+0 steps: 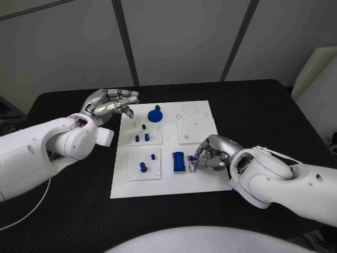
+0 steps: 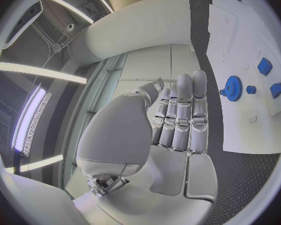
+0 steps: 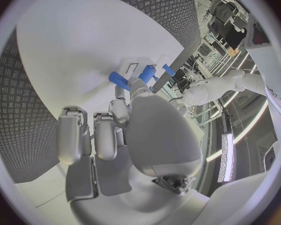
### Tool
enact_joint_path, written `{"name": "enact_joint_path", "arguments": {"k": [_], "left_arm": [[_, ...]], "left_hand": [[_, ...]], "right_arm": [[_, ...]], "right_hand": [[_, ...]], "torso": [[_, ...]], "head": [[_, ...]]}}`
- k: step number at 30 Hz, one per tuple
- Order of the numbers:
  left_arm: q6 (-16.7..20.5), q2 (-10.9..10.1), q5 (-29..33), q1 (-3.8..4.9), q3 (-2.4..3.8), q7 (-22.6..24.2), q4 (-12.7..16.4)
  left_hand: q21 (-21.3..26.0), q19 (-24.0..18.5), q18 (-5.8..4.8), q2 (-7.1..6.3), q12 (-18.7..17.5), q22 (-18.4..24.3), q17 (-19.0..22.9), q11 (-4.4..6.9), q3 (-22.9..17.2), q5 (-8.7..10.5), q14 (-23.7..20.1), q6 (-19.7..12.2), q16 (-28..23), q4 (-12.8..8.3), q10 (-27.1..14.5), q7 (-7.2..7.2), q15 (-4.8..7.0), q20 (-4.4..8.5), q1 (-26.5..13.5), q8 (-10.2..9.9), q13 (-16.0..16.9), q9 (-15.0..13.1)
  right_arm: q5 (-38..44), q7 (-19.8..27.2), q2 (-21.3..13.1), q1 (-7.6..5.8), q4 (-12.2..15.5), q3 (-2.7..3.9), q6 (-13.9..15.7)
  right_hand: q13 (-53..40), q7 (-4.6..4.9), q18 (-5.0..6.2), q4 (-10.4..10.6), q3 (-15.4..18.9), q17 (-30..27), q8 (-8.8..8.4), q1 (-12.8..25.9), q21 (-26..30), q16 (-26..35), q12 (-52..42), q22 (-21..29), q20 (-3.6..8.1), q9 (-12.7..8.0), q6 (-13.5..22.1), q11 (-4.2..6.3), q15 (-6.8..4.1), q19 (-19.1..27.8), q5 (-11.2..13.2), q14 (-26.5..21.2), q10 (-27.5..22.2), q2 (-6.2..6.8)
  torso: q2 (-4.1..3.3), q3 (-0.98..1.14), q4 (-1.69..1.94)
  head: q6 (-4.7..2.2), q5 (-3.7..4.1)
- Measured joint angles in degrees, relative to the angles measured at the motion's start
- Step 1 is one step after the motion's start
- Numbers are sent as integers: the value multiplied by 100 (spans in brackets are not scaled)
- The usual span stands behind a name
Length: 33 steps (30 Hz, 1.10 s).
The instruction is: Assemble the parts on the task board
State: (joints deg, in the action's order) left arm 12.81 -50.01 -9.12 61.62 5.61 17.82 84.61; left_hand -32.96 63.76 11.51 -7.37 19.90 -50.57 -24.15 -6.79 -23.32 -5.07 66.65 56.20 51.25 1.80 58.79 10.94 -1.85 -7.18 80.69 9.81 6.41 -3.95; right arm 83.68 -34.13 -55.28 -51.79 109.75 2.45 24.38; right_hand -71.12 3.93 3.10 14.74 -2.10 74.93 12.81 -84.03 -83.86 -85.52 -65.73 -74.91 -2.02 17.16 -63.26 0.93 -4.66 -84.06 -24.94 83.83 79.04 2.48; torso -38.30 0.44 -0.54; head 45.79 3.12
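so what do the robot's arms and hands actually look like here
Both arms are bulky, smooth white shells with rounded joints. The left hand and right hand are silver metal with segmented fingers and pale flat pads on the fingers. A thin white cable runs along the right arm's wrist, and a small red spot shows at the left wrist.

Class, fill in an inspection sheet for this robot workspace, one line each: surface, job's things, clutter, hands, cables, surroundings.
Surface: black table.
Job's things: white task board with blue gear, blue block and small blue pegs.
Clutter: nothing seen.
Hands: left hand holds nothing, beside the board's far corner; right hand pinches a small blue part by the block.
Cables: white cable on the table.
Surroundings: grey panelled wall.
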Motion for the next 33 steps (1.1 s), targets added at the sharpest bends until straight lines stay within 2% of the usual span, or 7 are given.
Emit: {"name": "enact_joint_path", "arguments": {"k": [4, 8, 10, 15, 18, 20, 33], "left_arm": [[-5, 0, 0, 0, 0, -9, 0], [-13, 0, 0, 0, 0, -19, -2], [-18, 0, 0, 0, 0, -25, -3], [-33, 3, 0, 0, 0, -40, -4], [-41, 4, 0, 0, 0, -48, -4], [-47, 4, 0, 0, 0, -53, -4], [-84, 4, 0, 0, 0, -85, -5]], "left_hand": [[22, 0, 0, 30, 0, 0, 7, 0, 16, 0, -20, -22, 0, -16, 0, 22, -20, 0, 30, 26, 0, 0], [22, 0, -1, 30, 0, 0, 6, 0, 16, 0, -19, -22, 0, -16, 0, 21, -20, 0, 30, 26, -1, 0], [22, 0, -1, 30, 0, -1, 6, 0, 16, 0, -20, -21, 0, -16, 0, 21, -20, 0, 30, 26, -1, 0], [22, 0, -1, 30, 0, -1, 6, 0, 16, 0, -20, -21, 0, -16, 0, 21, -20, 0, 30, 25, -1, 0], [22, 0, -1, 30, 0, -1, 6, 0, 16, 0, -20, -21, 0, -16, 0, 21, -20, 0, 30, 25, -1, 0], [22, 0, 0, 30, 0, -1, 6, 0, 16, 0, -20, -21, 0, -16, 0, 21, -20, 0, 30, 25, -1, 0], [22, -21, -1, 30, 0, 4, 12, -21, 16, 0, -20, -21, 0, -16, -21, 21, -20, -21, 30, 24, -2, 0]], "right_arm": [[-54, -5, 39, 0, -63, 2, -87], [-81, -11, 71, -7, -97, 10, -138], [-86, -15, 80, -11, -105, 12, -157], [-87, -34, 99, -14, -125, 14, -204], [-82, -43, 117, -14, -125, 12, -226], [-79, -47, 129, -9, -125, 6, -239], [-58, -51, 152, -8, -128, 7, -232]], "right_hand": [[-94, -5, -1, 47, -24, 0, 45, 92, 0, 0, -130, 0, 0, 34, 3, -20, -9, 0, -36, -9, 21, -17], [-160, -17, 0, 86, -17, 0, 76, 196, 0, 0, -210, 0, 10, 377, -8, -21, -9, 10, -36, -9, 64, 0], [-211, -28, 0, 111, -23, 0, 116, 272, 0, 0, -275, 0, 20, 415, -19, -4, -9, 20, -4, -9, 99, 1], [-329, -92, 0, 168, 32, -1, 184, 530, 0, -27, -406, 0, 41, 705, -88, 33, -29, 0, 237, 11, 194, 1], [-391, -151, -6, 198, 123, -1, 258, 867, -39, -41, -482, 0, 41, 783, -220, 82, -29, 0, 217, 11, 288, -67], [-413, -182, -92, 187, 189, -1, 293, 985, -39, -66, -519, 0, 40, 801, -252, 82, -29, 0, 179, 10, 307, -125], [-382, -161, -92, 201, 405, -1, 287, 1364, -87, -89, -631, 0, 40, 825, -249, 82, -29, 0, 68, 10, 348, -234]], "torso": [[0, 1, -2], [0, 2, -4], [0, 2, -5], [3, 3, -7], [3, 3, -7], [3, 3, -7], [1, 3, -7]], "head": [[4, -13], [8, -21], [9, -24], [13, -31], [10, -32], [10, -32], [14, -43]]}}
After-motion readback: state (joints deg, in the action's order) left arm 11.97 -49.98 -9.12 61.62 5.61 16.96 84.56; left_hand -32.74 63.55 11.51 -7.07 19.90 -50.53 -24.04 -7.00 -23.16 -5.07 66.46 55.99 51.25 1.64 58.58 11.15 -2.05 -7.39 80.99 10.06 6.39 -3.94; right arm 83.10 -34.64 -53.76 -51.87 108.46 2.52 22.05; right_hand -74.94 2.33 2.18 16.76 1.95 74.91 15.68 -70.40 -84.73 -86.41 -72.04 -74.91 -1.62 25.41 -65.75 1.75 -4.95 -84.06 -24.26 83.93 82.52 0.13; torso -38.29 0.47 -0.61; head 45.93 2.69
